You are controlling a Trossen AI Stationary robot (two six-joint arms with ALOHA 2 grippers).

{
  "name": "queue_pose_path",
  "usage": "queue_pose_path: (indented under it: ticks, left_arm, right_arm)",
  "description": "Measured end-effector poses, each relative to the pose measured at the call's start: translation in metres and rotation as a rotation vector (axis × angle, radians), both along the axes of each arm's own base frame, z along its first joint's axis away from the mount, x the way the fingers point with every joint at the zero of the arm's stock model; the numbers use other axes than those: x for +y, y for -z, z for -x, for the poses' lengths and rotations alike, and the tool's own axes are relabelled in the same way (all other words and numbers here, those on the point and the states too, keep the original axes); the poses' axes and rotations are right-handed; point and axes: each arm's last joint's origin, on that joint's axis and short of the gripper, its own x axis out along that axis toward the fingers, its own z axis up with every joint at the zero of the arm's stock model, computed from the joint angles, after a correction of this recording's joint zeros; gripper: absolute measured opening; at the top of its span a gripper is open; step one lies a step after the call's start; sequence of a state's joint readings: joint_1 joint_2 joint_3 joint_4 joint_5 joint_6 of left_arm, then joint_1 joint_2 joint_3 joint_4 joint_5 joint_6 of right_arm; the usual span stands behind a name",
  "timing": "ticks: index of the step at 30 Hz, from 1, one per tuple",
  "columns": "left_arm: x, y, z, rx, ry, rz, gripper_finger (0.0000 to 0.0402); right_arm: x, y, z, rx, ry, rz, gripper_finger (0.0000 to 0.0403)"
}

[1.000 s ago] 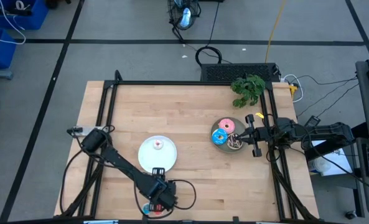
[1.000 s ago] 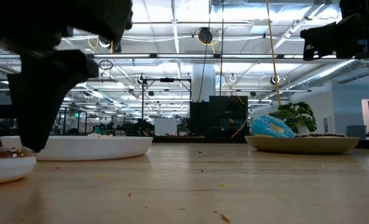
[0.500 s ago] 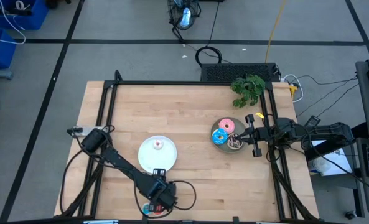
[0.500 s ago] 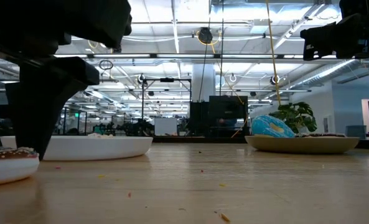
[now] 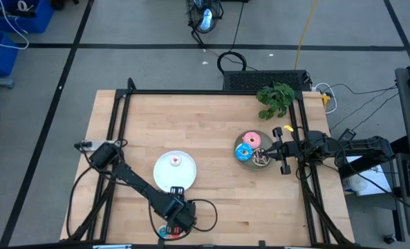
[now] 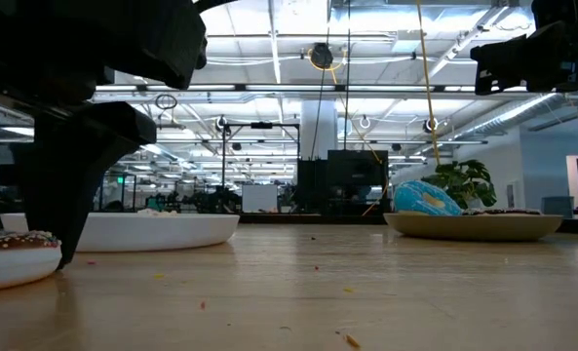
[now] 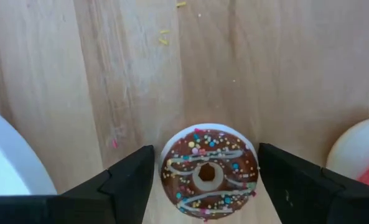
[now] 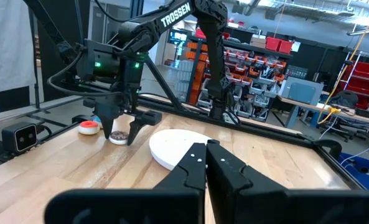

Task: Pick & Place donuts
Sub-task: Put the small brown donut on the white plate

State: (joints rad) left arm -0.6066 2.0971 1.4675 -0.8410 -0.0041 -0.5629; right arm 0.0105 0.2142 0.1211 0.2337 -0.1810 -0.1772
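Your left end effector (image 7: 206, 186) stands released at the bench's (image 5: 205, 124) near edge, fingers straddling the brown donut (image 7: 209, 171), which lies flat directly between them; a red donut (image 7: 364, 165) sits just beside, the white plate (image 5: 174, 170) near. Nothing blocks a straight close, I judge. The right end effector (image 5: 272, 150), clenched and empty, waits by the grey plate (image 5: 249, 162) holding the pink donut (image 5: 252, 140) and blue donut (image 5: 244, 152) toward the right edge.

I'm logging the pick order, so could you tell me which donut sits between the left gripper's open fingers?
The brown sprinkled donut, at the table's near edge, sits between the left gripper's fingers. The pink donut and blue donut lie on the grey plate far to the right.
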Motion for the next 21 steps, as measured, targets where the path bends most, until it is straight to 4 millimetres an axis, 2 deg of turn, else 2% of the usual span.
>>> queue_pose_path:
  ticks: [6,15,19,21]
  left_arm:
    - [0.002,-0.002,-0.002,-0.006,-0.004,0.011,0.027]
    - [0.005,-0.003,-0.005,0.003,-0.012,0.021,0.0178]
    - [0.007,-0.009,-0.004,-0.002,-0.015,0.032,0.0162]
    - [0.009,-0.019,-0.002,-0.006,-0.017,0.035,0.016]
  right_arm:
    - [0.0,0.0,0.0,0.0,0.0,0.0,0.0]
    - [0.0,0.0,0.0,0.001,0.0,0.0,0.0]
    - [0.0,0.0,0.0,0.001,0.0,0.0,0.0]
    - [0.0,0.0,0.0,0.001,0.0,0.0,0.0]
